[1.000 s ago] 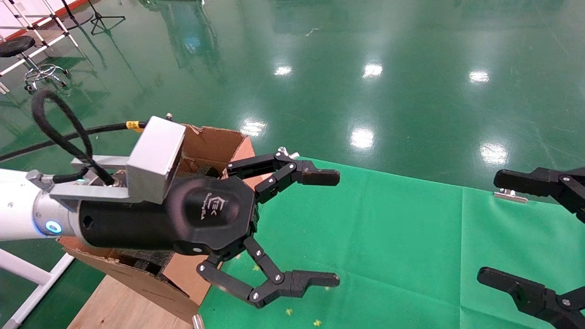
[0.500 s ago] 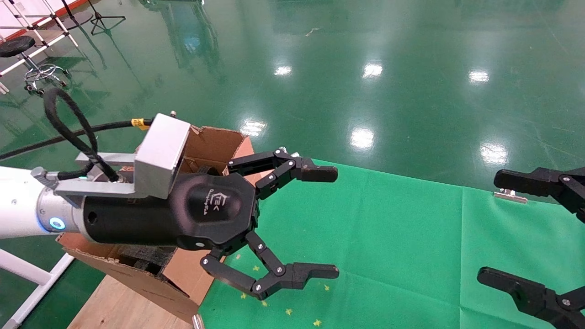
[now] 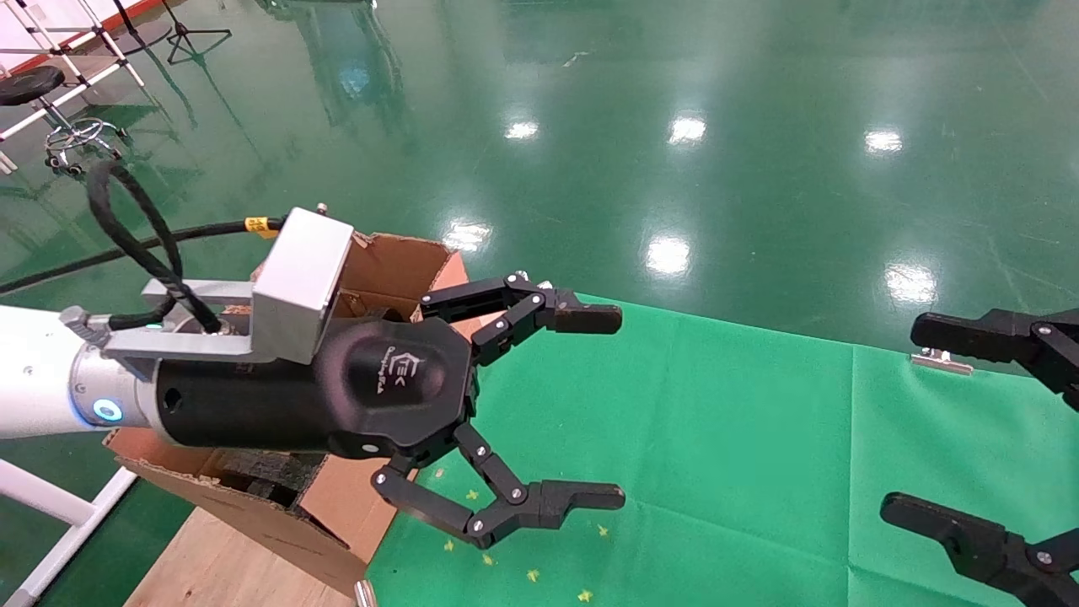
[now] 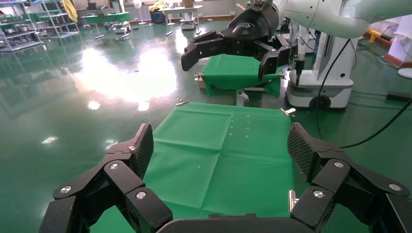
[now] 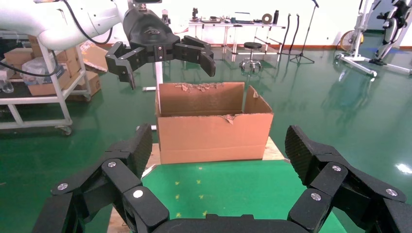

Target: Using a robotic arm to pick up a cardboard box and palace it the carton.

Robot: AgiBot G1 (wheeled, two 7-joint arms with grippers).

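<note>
My left gripper (image 3: 620, 407) is open and empty. It hangs over the left part of the green cloth (image 3: 716, 438), just beside the carton (image 3: 396, 265), on its white arm with the blue light ring. The carton is large, brown and torn-edged, with dark foam (image 3: 270, 472) inside; it also shows in the right wrist view (image 5: 214, 136). My right gripper (image 3: 900, 417) is open and empty at the right edge of the cloth. The left wrist view shows my left gripper (image 4: 221, 145) with only bare cloth (image 4: 218, 155) between its fingers. The small cardboard box is out of view.
The carton stands on a wooden board (image 3: 219, 565) left of the cloth. Small yellow marks (image 3: 531, 575) dot the cloth near the carton. A metal clip (image 3: 940, 361) holds the cloth's far edge. A stool (image 3: 34, 84) and stands are far back left on the shiny green floor.
My left gripper has barely moved. It stays open and empty. The right gripper has not moved.
</note>
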